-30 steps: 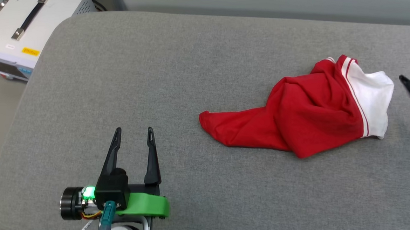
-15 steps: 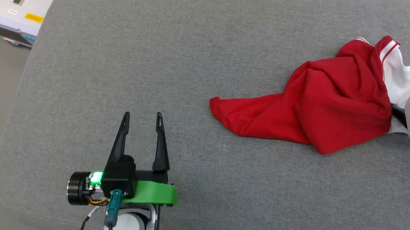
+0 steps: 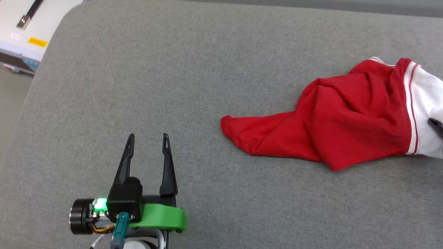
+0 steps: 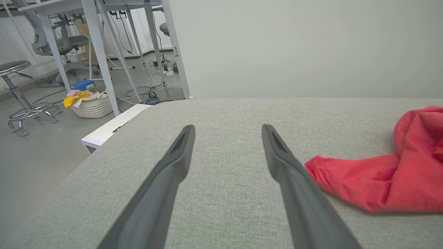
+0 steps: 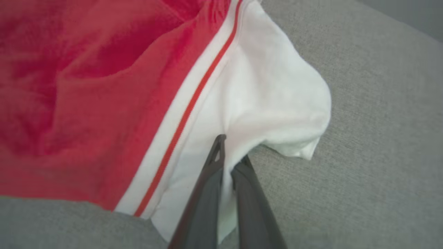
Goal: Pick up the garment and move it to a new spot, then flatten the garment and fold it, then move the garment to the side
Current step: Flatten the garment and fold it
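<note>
Head view, left to right. One white equipment case [image 3: 10, 38] with a black handle and a yellow label stands off the corner of the grey fabric-covered tabletop [image 3: 165, 66]. The left claw [image 3: 148, 136] is at the near left, above the cloth surface, its two dark fingers spread wide with nothing between them; its wrist view shows the same open left claw [image 4: 227, 128] with the garment's red tip just to the right of one finger. One garment [image 3: 350, 121] lies crumpled on the right half of the tabletop – a red jersey body tapering to a point toward the centre, a white-and-red striped seam, and one white short sleeve at its right end; no lettering shows. At the right edge the right claw [image 3: 435, 122] meets that sleeve. In its own wrist view the right claw [image 5: 231, 148] is pinched closed on a fold of the white sleeve, beside the striped seam – the garment [image 5: 86, 86] otherwise rests on the tabletop. Count: two claws, one garment, one case.
</note>
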### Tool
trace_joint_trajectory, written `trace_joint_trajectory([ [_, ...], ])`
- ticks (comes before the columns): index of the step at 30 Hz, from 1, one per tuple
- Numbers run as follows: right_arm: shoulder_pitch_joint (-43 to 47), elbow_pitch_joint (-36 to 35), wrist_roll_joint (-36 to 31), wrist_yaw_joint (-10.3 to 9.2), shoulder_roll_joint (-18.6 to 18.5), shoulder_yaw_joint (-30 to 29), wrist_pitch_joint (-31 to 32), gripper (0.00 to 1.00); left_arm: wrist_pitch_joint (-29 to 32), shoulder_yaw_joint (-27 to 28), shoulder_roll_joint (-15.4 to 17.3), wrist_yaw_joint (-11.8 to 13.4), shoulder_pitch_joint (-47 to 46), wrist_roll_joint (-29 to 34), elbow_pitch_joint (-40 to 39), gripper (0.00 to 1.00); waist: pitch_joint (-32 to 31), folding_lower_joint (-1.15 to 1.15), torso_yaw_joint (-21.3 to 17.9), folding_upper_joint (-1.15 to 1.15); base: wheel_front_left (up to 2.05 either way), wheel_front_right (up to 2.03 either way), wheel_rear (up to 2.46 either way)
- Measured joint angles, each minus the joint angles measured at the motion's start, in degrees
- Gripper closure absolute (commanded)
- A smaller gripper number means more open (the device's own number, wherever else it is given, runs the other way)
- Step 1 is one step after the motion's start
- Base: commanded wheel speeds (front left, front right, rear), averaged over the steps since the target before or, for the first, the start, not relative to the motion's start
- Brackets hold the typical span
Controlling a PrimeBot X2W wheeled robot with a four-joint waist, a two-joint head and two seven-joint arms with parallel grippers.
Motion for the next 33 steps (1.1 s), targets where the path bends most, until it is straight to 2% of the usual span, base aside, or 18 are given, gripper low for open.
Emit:
trace_joint_trajectory([
  [5, 10.6, -5.4, 0.9, 0.00, -1.6, -5.9, -1.5, 1.00, 0.0, 0.4, 0.2, -0.2, 2.7, 0.2, 0.2, 0.00, -3.4, 0.00, -1.5, 0.00, 0.00, 0.00, 0.00],
  [10, 23.6, -8.7, 1.1, 0.00, -1.3, -14.0, -0.2, 1.00, 0.0, 0.8, 0.6, -0.4, 4.3, 0.3, 0.2, 0.00, -6.1, 0.00, -3.2, 0.00, 0.00, 0.00, 0.00],
  [16, 36.0, -9.3, 0.1, 0.00, 3.7, -20.4, 3.5, 1.00, 0.0, 0.8, 0.9, -0.9, 4.7, 0.3, 0.3, 0.00, -8.0, 0.00, -4.6, 0.00, 0.00, 0.00, 0.00],
  [19, 37.5, -9.4, -2.1, 0.00, 6.0, -22.3, 3.5, 1.00, 0.0, 0.9, 1.1, -1.0, 4.7, 0.4, 0.4, 0.00, -8.5, 0.00, -4.8, 0.00, 0.00, 0.00, 0.00],
  [20, 37.4, -9.5, -2.8, 0.00, 6.8, -22.9, 3.3, 0.89, 0.0, 1.0, 1.3, -1.2, 4.7, 0.4, 0.4, 0.00, -8.6, 0.00, -4.9, 0.00, 0.00, 0.00, 0.00],
  [21, 37.4, -9.8, -3.5, 0.00, 7.5, -23.6, 2.7, 0.00, 0.0, 1.0, 1.5, -1.4, 4.7, 0.4, 0.4, 0.00, -8.6, 0.00, -5.0, 0.00, 0.00, 0.00, 0.00],
  [26, 37.1, -13.7, -10.7, 0.00, 11.4, -28.6, -3.5, 0.00, 0.0, 1.3, 3.0, -2.9, 4.3, 0.4, 0.4, 0.00, -9.2, 0.00, -6.0, 0.00, 0.00, 0.00, 0.00],
  [33, 34.6, -26.6, -20.7, 0.00, 19.1, -35.2, -12.0, 0.00, 0.0, 1.0, 8.3, -8.9, -4.8, 0.9, 0.6, 0.00, -9.6, 0.00, -8.0, 0.00, 0.00, 0.00, 0.00],
])
